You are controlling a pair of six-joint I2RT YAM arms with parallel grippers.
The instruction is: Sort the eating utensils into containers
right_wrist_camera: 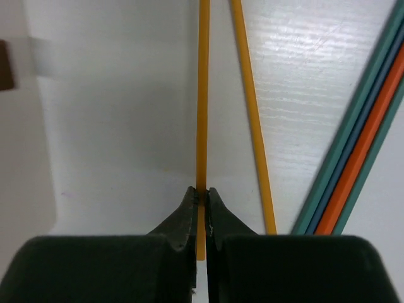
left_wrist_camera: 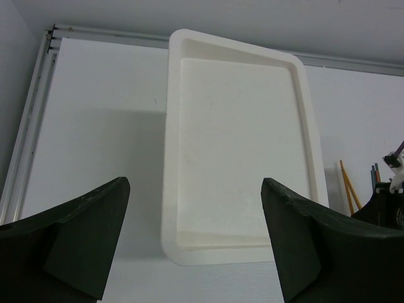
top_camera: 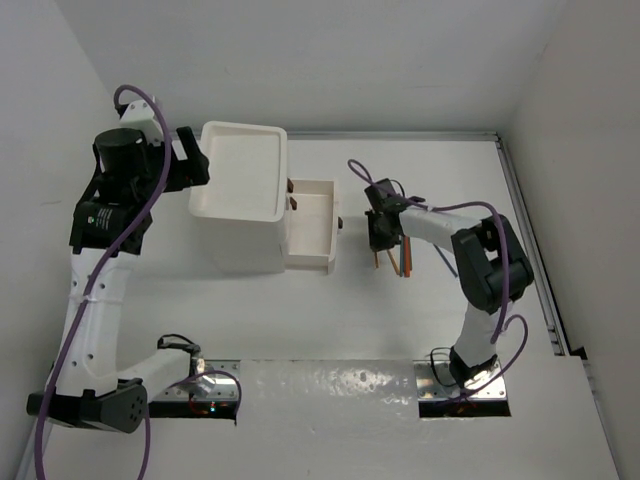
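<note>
Utensils [top_camera: 405, 262] on this side are thin plastic sticks lying on the table [right_wrist_camera: 126, 126]. One orange stick [right_wrist_camera: 203, 95] is pinched in the closed tips of my right gripper [right_wrist_camera: 201, 197] and runs straight ahead from the fingers. I cannot tell whether it is off the surface yet.

Just right of the tips lies a second stick [right_wrist_camera: 252, 126], close but apart. Further right is a bundle [right_wrist_camera: 353, 145] of teal, blue and orange pieces. Ahead and to the left I see a brown knob [right_wrist_camera: 5, 63]. The open drawer [top_camera: 312, 225] of the unit [top_camera: 240, 250] sits on that side.

I judge the stick light, smooth and a bit springy. Held near its end like this, it may swing or slip in the pinch, and a grip nearer the middle would carry it steadier.

My left gripper [top_camera: 192, 160] stands wide and holds nothing, with the tray top [left_wrist_camera: 240, 145] ahead of its fingers.
</note>
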